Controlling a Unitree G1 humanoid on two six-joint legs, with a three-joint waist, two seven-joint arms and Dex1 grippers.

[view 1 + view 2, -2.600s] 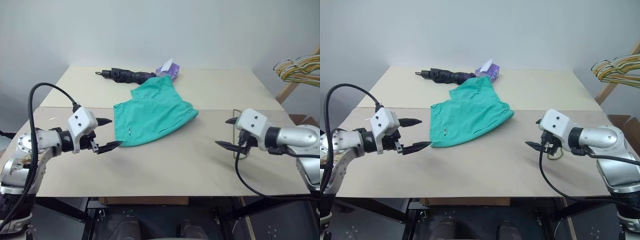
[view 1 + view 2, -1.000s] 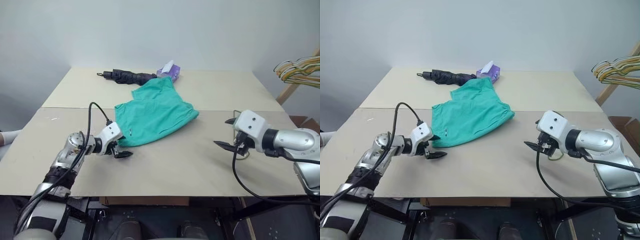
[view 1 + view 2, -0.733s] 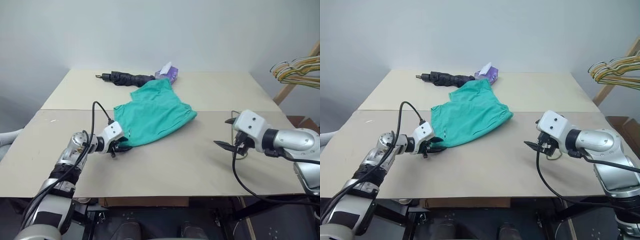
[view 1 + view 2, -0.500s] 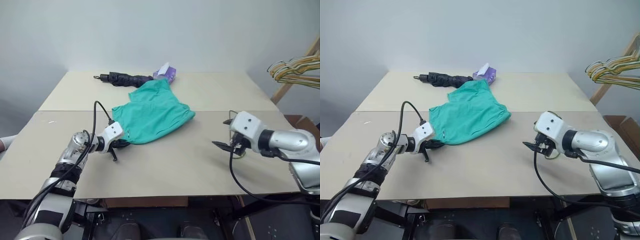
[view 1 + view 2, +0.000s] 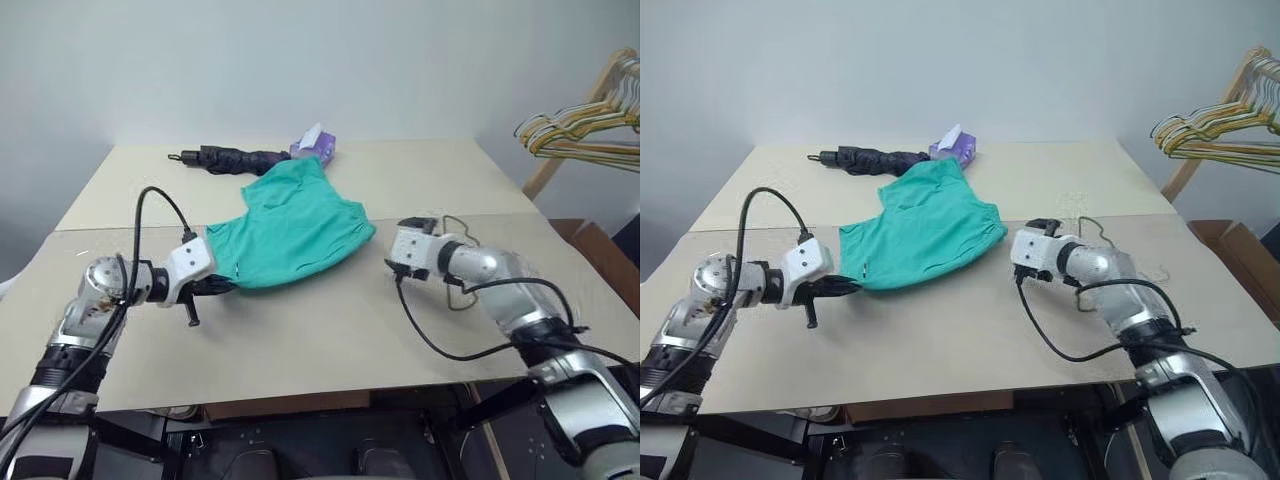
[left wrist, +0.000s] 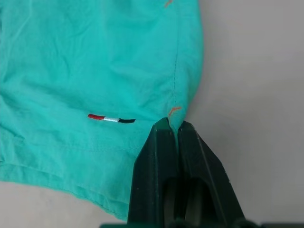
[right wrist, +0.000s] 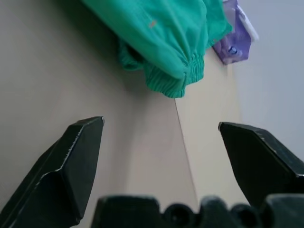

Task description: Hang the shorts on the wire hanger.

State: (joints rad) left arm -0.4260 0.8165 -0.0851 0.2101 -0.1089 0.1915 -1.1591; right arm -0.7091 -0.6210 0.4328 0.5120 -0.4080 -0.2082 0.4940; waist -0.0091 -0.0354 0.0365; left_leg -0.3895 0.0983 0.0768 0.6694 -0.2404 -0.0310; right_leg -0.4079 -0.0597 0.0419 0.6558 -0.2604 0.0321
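The left gripper [image 6: 174, 127] has its fingers pressed tight together on the hem corner of the shorts [image 5: 290, 225], right by a small orange stitch, with a little red, white and black tag sitting on the cloth just beside the pinch. The shorts lie spread across the middle of the table [image 5: 330, 330], the pinched leg end nearest the left arm and the gathered waistband end pointing toward the right side, straddling the seam between the two table boards. Over on the other side, the right gripper [image 7: 161, 137] hangs with its two black fingers spread wide and nothing between them, aimed low along the table at the bunched elastic waistband, near it but apart from it. Behind that right wrist, a thin wire hanger [image 5: 1092, 228] lies flat on the table, partly hidden by the arm and its black cable, well apart from the shorts. At the far edge of the table a dark folded umbrella [image 5: 222, 157] lies on its side, and a purple tissue pack [image 5: 314, 145] sits just beyond the far end of the shorts. Off the table to the right, a bunch of coloured hangers [image 5: 580, 125] hangs on a wooden rack.
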